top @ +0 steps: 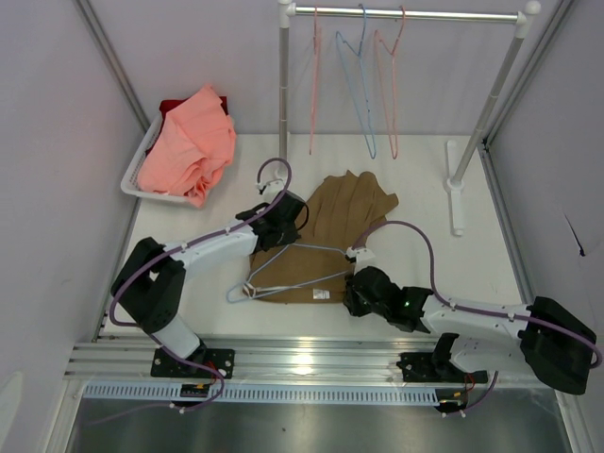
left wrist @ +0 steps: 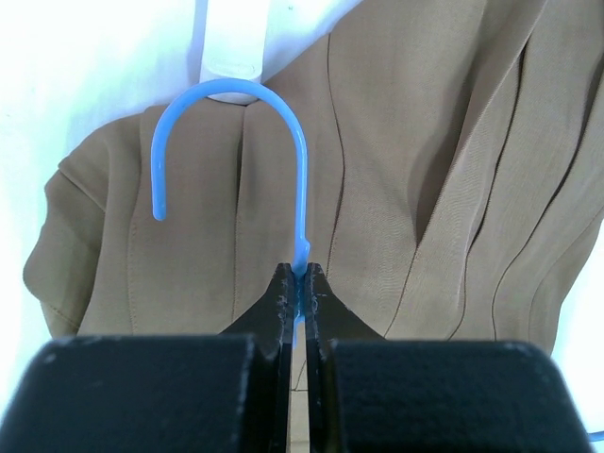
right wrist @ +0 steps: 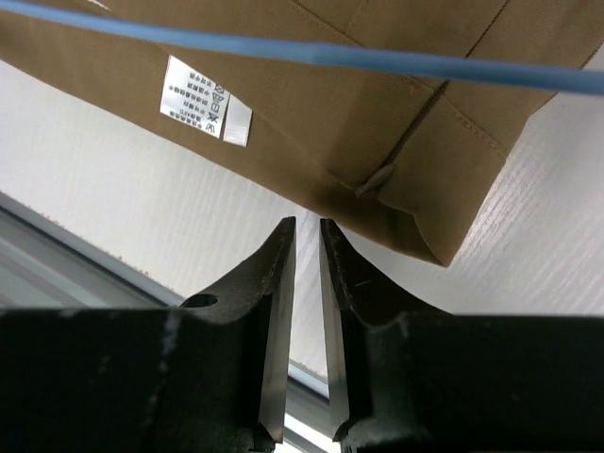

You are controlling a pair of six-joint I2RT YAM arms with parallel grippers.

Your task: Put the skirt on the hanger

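Reaching forward, left fingers [left wrist: 276,316] pinching hanger [left wrist: 304,189] over skirt [left wrist: 453,189], right fingers [right wrist: 276,283] ajar

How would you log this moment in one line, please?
left gripper: shut on hanger | right gripper: open, empty, by skirt corner | hanger: atop skirt

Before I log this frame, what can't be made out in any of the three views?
Right wrist view: print on the care label, too small to read.
Left wrist view: the hanger below its hook, hidden behind the shut left gripper.
Top view: the dark red item in the basket, mostly covered by the salmon-pink garment.
Both wrist views: outline of the skirt, cut off by frame edges.
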